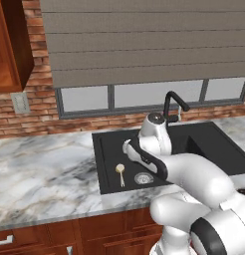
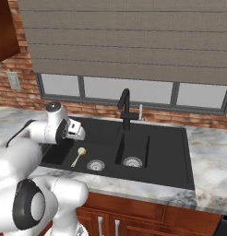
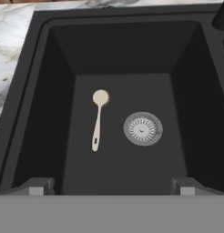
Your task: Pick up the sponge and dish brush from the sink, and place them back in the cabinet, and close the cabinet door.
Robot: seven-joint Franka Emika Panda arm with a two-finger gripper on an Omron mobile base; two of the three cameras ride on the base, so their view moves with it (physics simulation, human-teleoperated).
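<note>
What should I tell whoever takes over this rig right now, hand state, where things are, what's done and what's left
Gripper: open, holding nothing, poised above the left basin of the sink.
Dish brush: lying flat on the left basin floor, left of the drain in the hand view, head pointing away from the gripper.
Sponge: can't be made out in the basin.
Cabinet: up on the wall to the left, standing open.
Done: nothing confirmed stowed.
Left: grasp the brush, put it in the cabinet, account for the sponge, close the door.
</note>
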